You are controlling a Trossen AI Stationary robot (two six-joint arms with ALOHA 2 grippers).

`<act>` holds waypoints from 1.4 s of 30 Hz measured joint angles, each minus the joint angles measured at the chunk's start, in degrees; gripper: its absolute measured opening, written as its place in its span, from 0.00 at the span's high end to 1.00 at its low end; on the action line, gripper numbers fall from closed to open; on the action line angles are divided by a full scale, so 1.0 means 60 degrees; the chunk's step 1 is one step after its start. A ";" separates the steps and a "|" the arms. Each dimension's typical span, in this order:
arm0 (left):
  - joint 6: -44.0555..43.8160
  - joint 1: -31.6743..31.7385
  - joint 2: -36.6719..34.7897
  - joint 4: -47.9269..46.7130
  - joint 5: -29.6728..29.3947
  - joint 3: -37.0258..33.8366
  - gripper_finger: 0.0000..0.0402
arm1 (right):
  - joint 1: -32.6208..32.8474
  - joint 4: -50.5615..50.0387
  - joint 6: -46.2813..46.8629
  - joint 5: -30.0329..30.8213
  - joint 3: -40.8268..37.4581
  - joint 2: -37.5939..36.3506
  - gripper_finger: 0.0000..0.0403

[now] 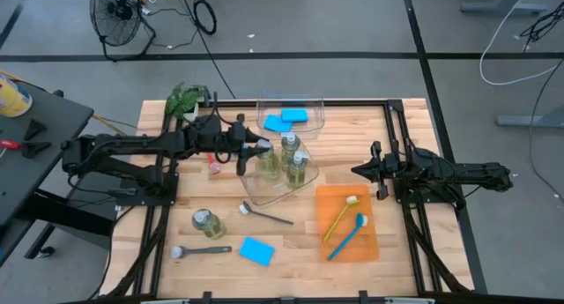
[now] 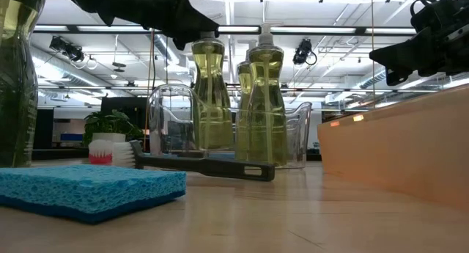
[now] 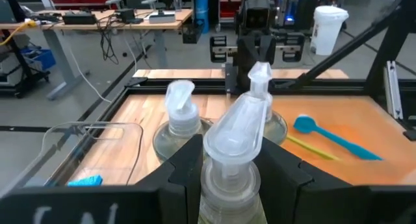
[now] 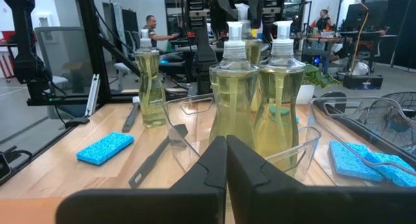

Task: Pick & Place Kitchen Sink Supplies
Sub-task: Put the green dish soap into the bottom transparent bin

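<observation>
Three clear pump bottles of yellow-green liquid stand upright together in a clear bin (image 1: 275,188) at mid-table. My left gripper (image 3: 234,169) reaches in from the left and is shut on the leftmost bottle (image 1: 268,162). The other two bottles (image 1: 289,145) (image 1: 300,168) stand just beyond it. A fourth bottle (image 1: 208,223) stands on the table at the near left. My right gripper (image 1: 357,170) hangs shut above the table's right side, touching nothing. My left gripper pinches the bottle's neck (image 3: 233,180), just under the pump head, between its two fingers (image 3: 185,169). The fingers come in about level from the table's left. The bottle stays upright, its lower part inside the bin; whether its base rests on the bin floor I cannot tell.
A second clear bin (image 1: 315,104) at the far edge holds blue sponges (image 1: 286,119). An orange tray (image 1: 370,242) at the near right carries a yellow-green brush (image 1: 339,218) and a blue brush (image 1: 347,236). Two dark brushes (image 1: 267,215) (image 1: 201,250) and a blue sponge (image 1: 256,250) lie near the front. A plant (image 1: 183,99) stands at the far left.
</observation>
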 joint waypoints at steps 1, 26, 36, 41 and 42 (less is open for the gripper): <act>0.0017 0.0000 0.0000 0.0013 0.0001 -0.0049 0.71 | 0.0000 0.0002 0.0002 0.0000 0.0000 -0.0002 0.98; 0.0136 -0.0010 0.0302 0.0106 -0.0122 -0.0197 0.60 | 0.0000 0.0004 0.0003 0.0000 0.0000 -0.0002 0.98; -0.0081 -0.0030 0.0078 -0.0065 -0.0073 -0.0204 0.30 | 0.0000 0.0004 0.0002 0.0000 0.0000 -0.0003 0.98; -0.0102 -0.0051 -0.0462 -0.0442 0.0090 -0.0209 0.27 | 0.0000 0.0004 0.0003 0.0000 0.0000 -0.0003 0.98; -0.0105 -0.0051 -0.0589 -0.0665 0.0169 -0.0208 0.27 | 0.0000 0.0004 0.0001 0.0000 -0.0001 -0.0003 0.98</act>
